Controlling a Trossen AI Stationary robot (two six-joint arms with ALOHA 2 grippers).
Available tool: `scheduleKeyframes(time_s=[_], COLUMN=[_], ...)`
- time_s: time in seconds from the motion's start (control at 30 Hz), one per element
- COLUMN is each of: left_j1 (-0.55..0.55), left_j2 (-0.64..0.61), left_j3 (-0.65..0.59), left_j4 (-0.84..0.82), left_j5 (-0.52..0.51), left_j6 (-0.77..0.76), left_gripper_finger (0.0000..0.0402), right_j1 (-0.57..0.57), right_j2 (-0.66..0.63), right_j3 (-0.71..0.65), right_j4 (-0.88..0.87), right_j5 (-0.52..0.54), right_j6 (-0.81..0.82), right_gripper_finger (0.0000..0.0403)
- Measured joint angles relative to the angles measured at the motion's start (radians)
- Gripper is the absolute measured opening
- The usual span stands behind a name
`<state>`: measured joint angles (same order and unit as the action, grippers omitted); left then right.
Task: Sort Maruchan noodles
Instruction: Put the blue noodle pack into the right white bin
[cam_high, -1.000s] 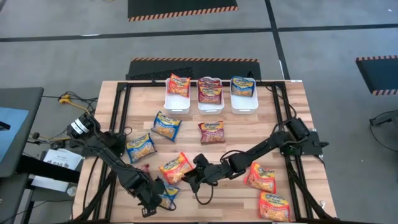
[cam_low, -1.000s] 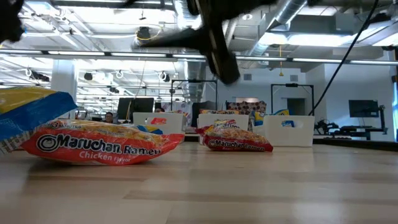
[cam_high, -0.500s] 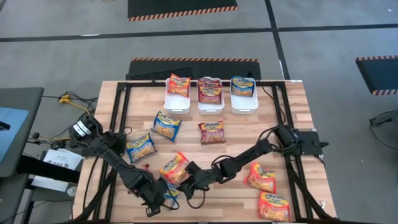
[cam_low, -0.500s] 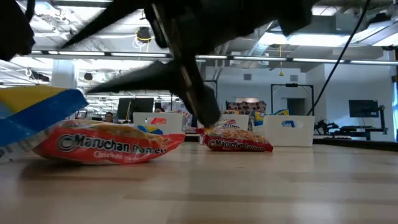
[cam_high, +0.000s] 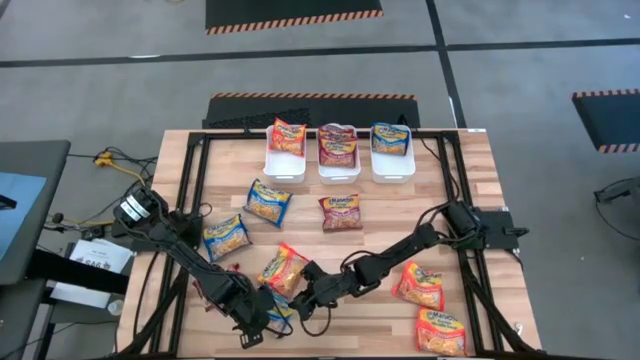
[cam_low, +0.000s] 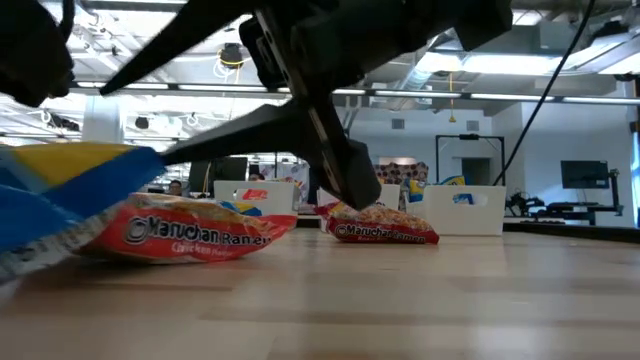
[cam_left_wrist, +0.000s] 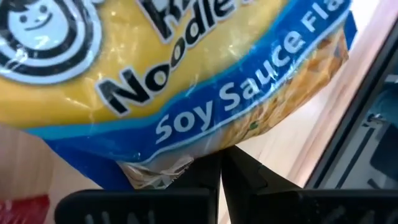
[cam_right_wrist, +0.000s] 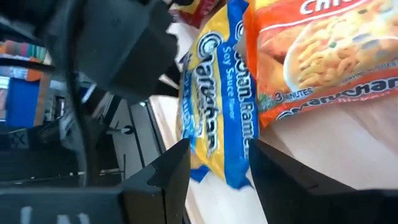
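Two dark arms meet at about 7 o'clock on the wooden table (cam_high: 470, 190), low in the overhead view. Three white bins (cam_high: 340, 165) sit in a row at 12 o'clock, each already holding packets. Loose packets lie across the middle: blue ones (cam_high: 268, 201) toward 10 o'clock, a maroon one (cam_high: 341, 212) near centre, orange ones (cam_high: 420, 284) toward 4 and 5 o'clock. The left gripper (cam_high: 258, 322) has its jaws closed on the edge of a blue soy sauce packet (cam_left_wrist: 186, 81), lifted off the wood at one end. An orange chicken packet (cam_high: 283, 270) lies touching it, toward 12 o'clock. The right gripper (cam_high: 300, 297) reaches in from the 3 o'clock side, jaws apart, aimed at the same blue packet (cam_right_wrist: 217, 118). Seen from the right wrist, the packet's long axis runs away from the fingers, its near end between them. The left gripper already holds the packet, the right one is still short of it; the likely next move is a handover or a shared grip.
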<state>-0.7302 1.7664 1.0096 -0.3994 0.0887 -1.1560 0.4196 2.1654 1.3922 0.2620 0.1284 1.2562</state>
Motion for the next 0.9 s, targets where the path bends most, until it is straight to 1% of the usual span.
scheduleKeyframes(time_s=[0.17,0.37,0.57,0.73,0.83,0.9], left_j1=[0.023,0.032,0.037,0.051,0.059,0.063], left_j2=[0.000,0.000,0.000,0.000,0.000,0.000], left_j3=[0.000,0.000,0.000,0.000,0.000,0.000], left_j4=[0.029,0.033,0.038,0.093,0.118,0.121], left_j5=[-0.004,0.000,0.000,-0.004,-0.013,-0.007], left_j6=[0.010,0.016,0.015,-0.009,-0.017,-0.018], left_gripper_finger=[0.0000,0.0000,0.0000,0.0000,0.0000,0.0000], right_j1=[-0.002,-0.001,0.001,0.001,0.001,0.000], right_j2=[0.000,0.000,0.000,0.009,0.037,0.072], right_j3=[0.000,0.000,0.000,0.000,0.008,0.040], right_j4=[-0.026,-0.107,-0.070,-0.066,-0.049,-0.037], right_j5=[-0.006,-0.049,-0.061,-0.075,-0.110,-0.152], right_j6=[0.019,0.079,0.072,0.080,0.100,0.111], right_gripper_finger=[0.0189,0.0189,0.0189,0.0189,0.0189,0.0189])
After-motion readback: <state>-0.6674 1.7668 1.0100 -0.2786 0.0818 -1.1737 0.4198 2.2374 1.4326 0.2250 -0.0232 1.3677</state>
